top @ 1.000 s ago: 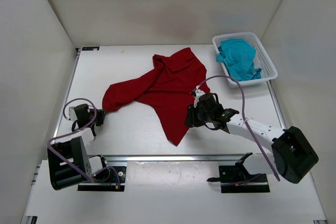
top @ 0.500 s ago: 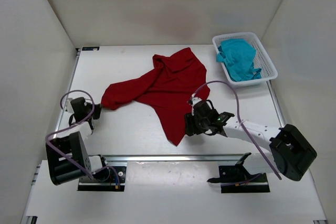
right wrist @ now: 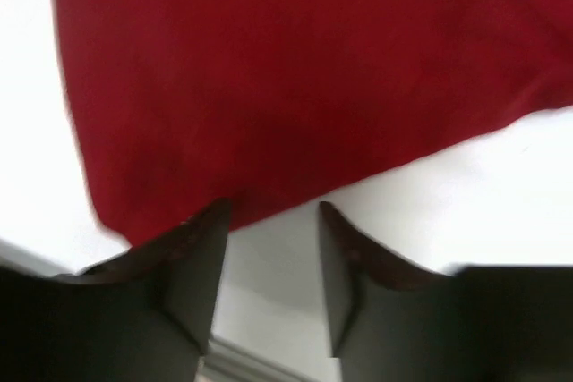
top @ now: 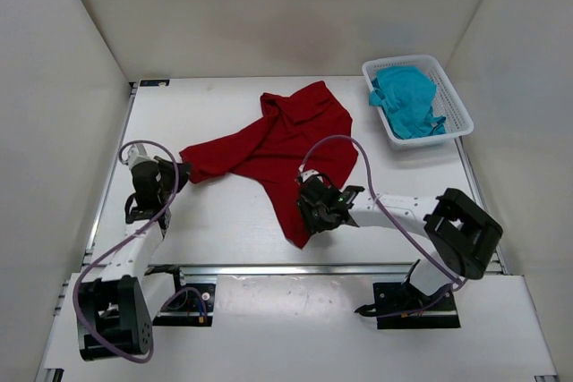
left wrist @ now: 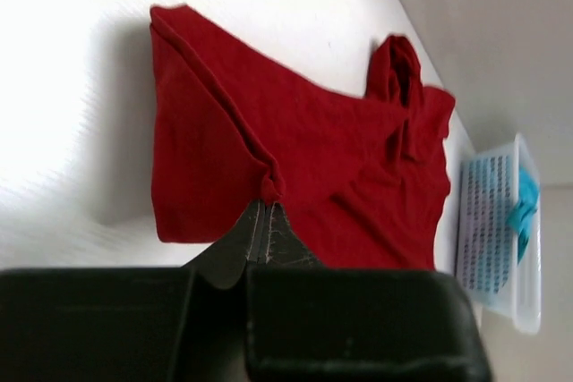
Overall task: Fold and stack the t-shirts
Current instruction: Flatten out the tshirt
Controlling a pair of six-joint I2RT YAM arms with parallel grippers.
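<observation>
- Left gripper (left wrist: 266,212) closed, pinching the left end of the red t-shirt (left wrist: 304,145), probably to pull it flat
- Right gripper (right wrist: 271,230) open at its near edge, poised to pinch

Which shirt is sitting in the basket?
The teal t-shirt, bunched up inside the white basket. The red t-shirt lies spread out on the table instead.

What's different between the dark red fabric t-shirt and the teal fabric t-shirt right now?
The dark red fabric t-shirt lies spread and crumpled on the white table; the teal fabric t-shirt sits bunched inside the white slotted plastic basket. The left gripper pinches the red one's edge and the open right gripper is at its near edge; nothing touches the teal one. Both are unfolded.
</observation>
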